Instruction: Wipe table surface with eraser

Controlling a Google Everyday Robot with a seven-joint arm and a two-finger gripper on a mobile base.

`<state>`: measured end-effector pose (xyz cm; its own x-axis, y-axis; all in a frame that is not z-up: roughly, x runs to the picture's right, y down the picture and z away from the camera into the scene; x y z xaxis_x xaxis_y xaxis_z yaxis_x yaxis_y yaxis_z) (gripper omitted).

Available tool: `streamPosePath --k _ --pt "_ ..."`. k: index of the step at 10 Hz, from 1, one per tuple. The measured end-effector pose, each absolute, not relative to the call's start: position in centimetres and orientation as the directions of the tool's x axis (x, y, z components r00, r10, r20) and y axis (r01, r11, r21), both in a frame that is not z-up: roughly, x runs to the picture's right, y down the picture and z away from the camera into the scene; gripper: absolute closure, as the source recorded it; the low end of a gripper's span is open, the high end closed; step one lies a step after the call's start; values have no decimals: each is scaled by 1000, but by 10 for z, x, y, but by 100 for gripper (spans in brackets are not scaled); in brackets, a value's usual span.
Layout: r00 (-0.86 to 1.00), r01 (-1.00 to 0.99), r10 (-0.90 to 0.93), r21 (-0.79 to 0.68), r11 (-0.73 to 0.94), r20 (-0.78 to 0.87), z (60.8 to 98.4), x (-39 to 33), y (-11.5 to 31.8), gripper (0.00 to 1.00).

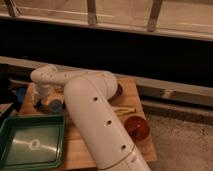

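My white arm reaches from the lower middle of the camera view up and over to the table's far left. Its gripper [43,99] points down at the light wooden table surface [74,148] near the left edge, shut, with its black tips showing below the wrist. The eraser is hidden; I cannot tell whether anything is held. A round blue-grey object lies right beside the gripper.
A green plastic tray [30,145] fills the front left of the table. A reddish-brown round dish [136,126] and a slim yellow item [123,109] lie on the right side. A dark round object [118,90] peeks out behind the arm. Grey floor lies to the right.
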<state>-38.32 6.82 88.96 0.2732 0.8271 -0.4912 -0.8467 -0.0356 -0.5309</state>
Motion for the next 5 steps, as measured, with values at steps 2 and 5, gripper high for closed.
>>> streamPosePath --k 2,5 --pt "234 -859 834 -508 -64 -500 891 -361 64 90" --pt "197 -871 838 -484 -89 -509 902 -345 48 90"
